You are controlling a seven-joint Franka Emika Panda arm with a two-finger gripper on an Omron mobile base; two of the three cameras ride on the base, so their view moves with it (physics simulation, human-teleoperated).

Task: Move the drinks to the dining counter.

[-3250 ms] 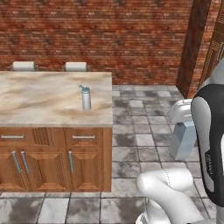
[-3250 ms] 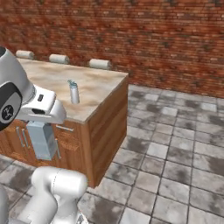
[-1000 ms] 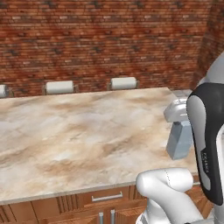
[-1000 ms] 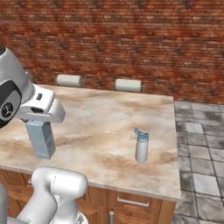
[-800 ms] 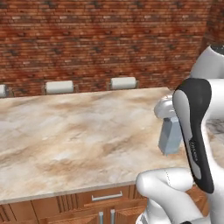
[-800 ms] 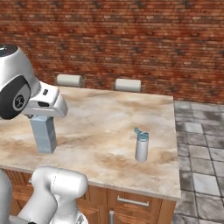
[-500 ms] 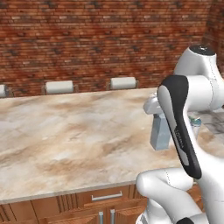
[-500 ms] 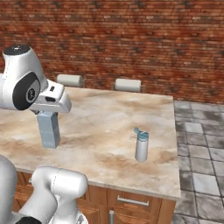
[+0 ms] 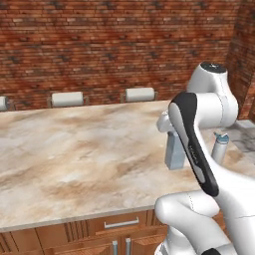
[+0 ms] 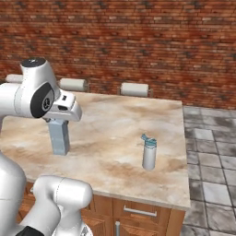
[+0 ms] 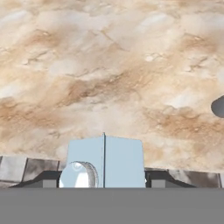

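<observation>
Over dining counter (image 10: pixel 115 133), jaws clamping pale blue carton (image 10: pixel 59 136), grey bottle (image 10: pixel 148 153) nearby

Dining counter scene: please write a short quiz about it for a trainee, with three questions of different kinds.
1. True or false: the pale grey bottle with blue cap lies on its side.
2. What does the gripper hold? A: a pale blue rectangular carton. B: a red can. C: nothing.
3. On which surface does the bottle stand?

Key: 1 false, it stands upright. 2 A. 3 the beige marbled stone dining counter.
</observation>
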